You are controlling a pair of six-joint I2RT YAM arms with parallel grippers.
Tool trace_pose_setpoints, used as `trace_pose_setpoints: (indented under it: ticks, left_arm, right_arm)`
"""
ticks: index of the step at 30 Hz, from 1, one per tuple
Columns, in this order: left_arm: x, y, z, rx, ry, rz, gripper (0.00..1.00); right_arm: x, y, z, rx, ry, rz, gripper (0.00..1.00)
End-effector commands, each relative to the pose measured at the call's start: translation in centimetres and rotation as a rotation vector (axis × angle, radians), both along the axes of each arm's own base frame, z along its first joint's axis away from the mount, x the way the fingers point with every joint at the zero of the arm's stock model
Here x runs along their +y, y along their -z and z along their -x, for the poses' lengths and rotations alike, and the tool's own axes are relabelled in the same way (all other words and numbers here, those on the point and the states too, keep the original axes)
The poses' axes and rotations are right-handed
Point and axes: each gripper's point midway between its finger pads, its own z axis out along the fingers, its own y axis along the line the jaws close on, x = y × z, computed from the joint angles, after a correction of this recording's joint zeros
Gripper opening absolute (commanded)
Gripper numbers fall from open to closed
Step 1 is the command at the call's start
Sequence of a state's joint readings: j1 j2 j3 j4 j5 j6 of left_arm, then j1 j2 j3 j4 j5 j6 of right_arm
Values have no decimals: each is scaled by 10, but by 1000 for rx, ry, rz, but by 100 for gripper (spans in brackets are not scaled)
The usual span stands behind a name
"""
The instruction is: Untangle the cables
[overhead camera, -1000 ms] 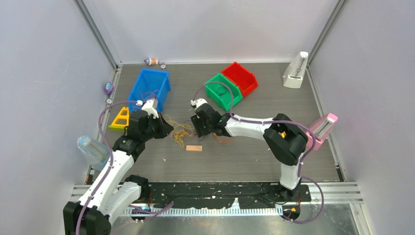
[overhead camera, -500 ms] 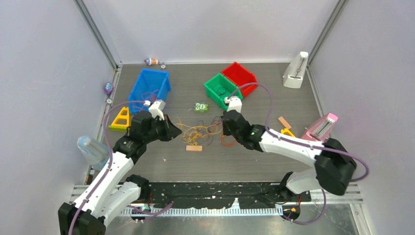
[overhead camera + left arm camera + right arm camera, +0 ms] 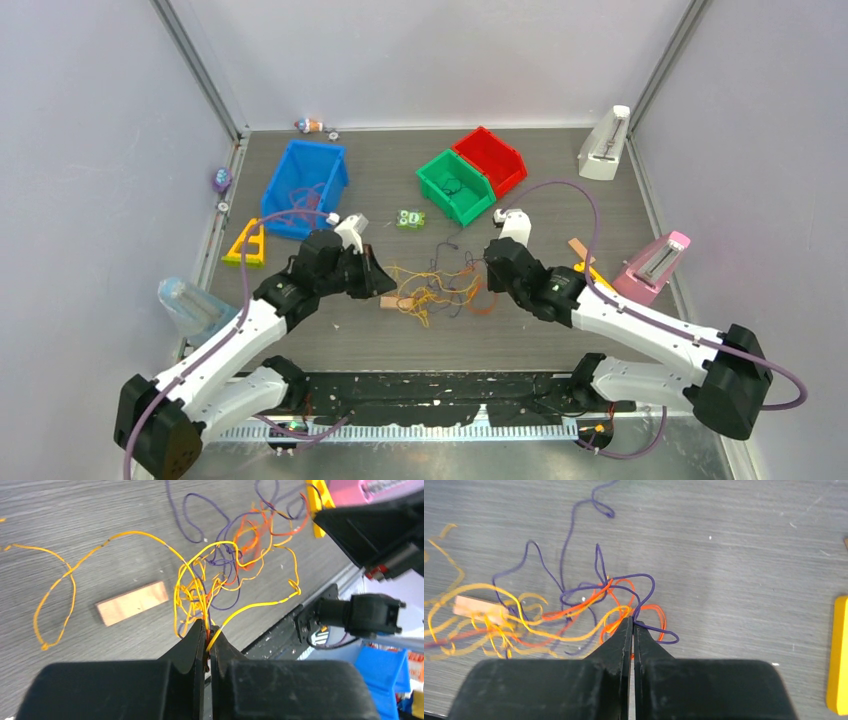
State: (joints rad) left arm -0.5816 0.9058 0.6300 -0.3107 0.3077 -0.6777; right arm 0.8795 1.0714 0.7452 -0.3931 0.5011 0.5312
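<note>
I have the left gripper (image 3: pixel 207 635) and right gripper (image 3: pixel 632 625) both pinched shut on the cables (image 3: pixel 440 285), near the middle of the table.

The grey table (image 3: pixel 560 330) is walled on three sides. There is bare board in front of the tangle, and more behind it up to the bins. The blue bin (image 3: pixel 300 180) sits back left, and the green bin (image 3: pixel 455 185) and red bin (image 3: pixel 490 158) touch each other back centre. My left jaws clamp yellow and orange strands, and my right jaws clamp purple and orange ones. Between them the yellow knot lies leftward and the purple loops rightward. A wooden block (image 3: pixel 132 602) lies beside the yellow strands. A yellow piece (image 3: pixel 839 655) lies apart, off to the right.
</note>
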Motion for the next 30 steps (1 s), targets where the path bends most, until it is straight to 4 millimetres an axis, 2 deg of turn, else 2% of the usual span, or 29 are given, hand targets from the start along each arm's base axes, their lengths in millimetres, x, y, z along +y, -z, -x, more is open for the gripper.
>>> trace_pose_setpoints:
  ticks: [1, 4, 5, 7, 11, 12, 15, 19, 23, 26, 28, 29, 30]
  left_arm:
    - [6, -5, -33, -25, -75, -19, 7]
    - [12, 3, -49, -15, -97, -89, 15]
    - [12, 6, -54, -12, -100, -107, 24]
    - [16, 11, -61, 6, -123, -145, 54]
    - [18, 8, -64, -5, -140, -157, 88]
    - [19, 8, -63, -13, -141, -167, 93]
    - [26, 10, -58, -26, -144, -217, 97]
    - [30, 16, -47, -28, -117, -277, 98]
    - [25, 22, -32, -29, -63, -314, 96]
    - [18, 27, -23, -22, -30, -319, 94]
    - [16, 29, -19, -20, -18, -316, 94]
    - [16, 29, -18, -20, -17, -312, 94]
    - [16, 29, -17, -24, -19, -306, 94]
  right_arm:
    - [-7, 2, 5, 79, 45, 47, 5]
    - [1, 9, 7, 135, 26, 46, 5]
    - [3, 12, 4, 148, 27, 48, 5]
    - [8, 12, 0, 155, 19, 31, 5]
    - [9, 15, -10, 186, 26, -2, 5]
    - [8, 18, -13, 204, 35, -14, 5]
    - [8, 25, -19, 250, 52, -31, 5]
    - [6, 33, -27, 284, 78, -38, 5]
    - [-1, 39, -31, 298, 101, -66, 11]
    - [-13, 48, -34, 315, 129, -76, 16]
    - [-21, 53, -35, 322, 135, -74, 22]
    - [-27, 53, -35, 317, 133, -63, 43]
    - [-30, 54, -35, 312, 133, -51, 54]
